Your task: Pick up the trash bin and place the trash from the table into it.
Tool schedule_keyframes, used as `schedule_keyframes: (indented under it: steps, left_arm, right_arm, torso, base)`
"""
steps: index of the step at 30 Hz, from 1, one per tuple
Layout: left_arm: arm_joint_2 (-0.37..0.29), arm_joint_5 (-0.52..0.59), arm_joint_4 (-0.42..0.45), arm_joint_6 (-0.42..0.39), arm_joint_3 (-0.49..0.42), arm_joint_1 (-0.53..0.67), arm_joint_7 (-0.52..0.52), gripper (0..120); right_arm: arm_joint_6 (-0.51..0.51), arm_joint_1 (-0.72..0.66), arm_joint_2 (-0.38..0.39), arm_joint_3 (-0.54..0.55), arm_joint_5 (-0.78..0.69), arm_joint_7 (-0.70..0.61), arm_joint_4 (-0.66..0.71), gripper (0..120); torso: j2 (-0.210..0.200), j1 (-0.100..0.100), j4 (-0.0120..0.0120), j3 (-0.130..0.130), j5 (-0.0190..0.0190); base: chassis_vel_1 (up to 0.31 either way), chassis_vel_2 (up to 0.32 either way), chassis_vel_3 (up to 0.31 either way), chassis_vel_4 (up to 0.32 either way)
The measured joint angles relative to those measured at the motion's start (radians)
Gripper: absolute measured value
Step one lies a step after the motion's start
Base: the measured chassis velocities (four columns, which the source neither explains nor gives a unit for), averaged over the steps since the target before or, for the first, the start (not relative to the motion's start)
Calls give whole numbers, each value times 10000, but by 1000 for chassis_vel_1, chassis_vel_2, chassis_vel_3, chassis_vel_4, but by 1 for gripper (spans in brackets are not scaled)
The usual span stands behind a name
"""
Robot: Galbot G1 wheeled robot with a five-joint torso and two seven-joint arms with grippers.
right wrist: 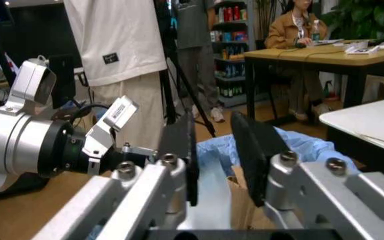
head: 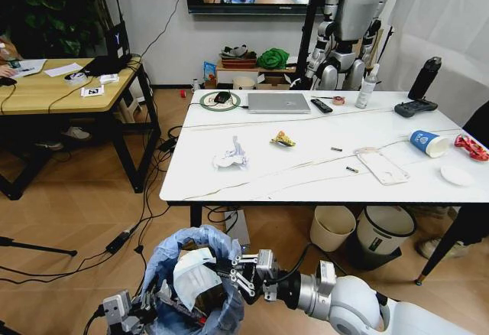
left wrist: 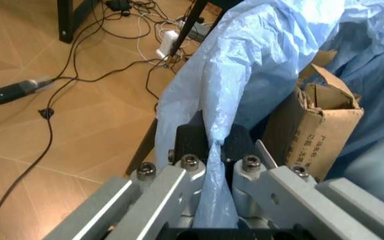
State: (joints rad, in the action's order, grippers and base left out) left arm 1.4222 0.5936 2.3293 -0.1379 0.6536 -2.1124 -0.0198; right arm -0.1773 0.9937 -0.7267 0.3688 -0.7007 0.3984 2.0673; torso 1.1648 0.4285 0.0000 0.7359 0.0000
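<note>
Holding the trash bin [head: 191, 281] low before the near edge of the desk [head: 252, 178], below its top and over the wooden floor, with a brown cardboard piece [left wrist: 312, 125] and a wad of white paper [head: 195, 274] already lying inside. Pinching just a fold of the light-blue bag [left wrist: 245, 65] in the left jaws, on the left-hand side of the bin, closed tight on thin film and apparently not on the bin's hard rim. Reaching in with the right jaws over the bin's right-hand rim, pads standing a little apart around something pale; not possible to tell whether gripping or merely straddling it. Risking, on this evidence, a tear or a slip of the film: pulling the liner out of the bin, or letting the bin tilt and spill the cardboard onto the floor. Risking too a lopsided lift if carrying the load mostly by the bag. Leaving much to gather on the desk: crumpled white paper [head: 231, 155] and a yellow wrapper [head: 282, 139] near its middle, a clear flat tray [head: 382, 167], a blue paper cup [head: 426, 142], a red wrapper [head: 471, 147] and a white disc [head: 457, 174] toward its right end. Needing, probably, to free one arm for picking, so leaving the bin on a single doubtful grip. Running a further chance of knocking the bin against the desk's white edge while raising it, given how close under that edge it hangs.
</note>
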Motion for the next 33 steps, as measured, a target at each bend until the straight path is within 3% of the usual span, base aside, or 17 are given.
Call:
schedule_keyframes:
  steps: [9,15,16,21,33]
  left_arm:
    - [-12,12,-55,-15,12,64,-6,0]
    - [-26,-22,-76,-16,-25,43,2,0]
    - [-26,-22,-76,-16,-25,43,2,0]
    - [-31,-83,-76,-12,-63,19,23,0]
    - [18,-133,-69,7,-53,17,39,0]
  right_arm:
    - [-41,80,-90,-393,169,29,-68,53]
    - [280,-282,-892,-1742,-458,-672,-225,79]
    - [280,-282,-892,-1742,-458,-672,-225,79]
    - [955,-982,-1539,-2674,-1244,-1923,-704,98]
    - [2612,-3351,-2948,-2225,-1504,-4013,-3271,100]
  torso:
    - [0,0,-1,0,-1]
    - [0,0,0,0,0]
    - [0,0,0,0,0]
    - [0,0,0,0,0]
    - [-1,0,1,1,-3]
  base:
    - [0,0,0,0]
    - [0,0,0,0]
    - [0,0,0,0]
    - [0,0,0,0]
    - [0,0,0,0]
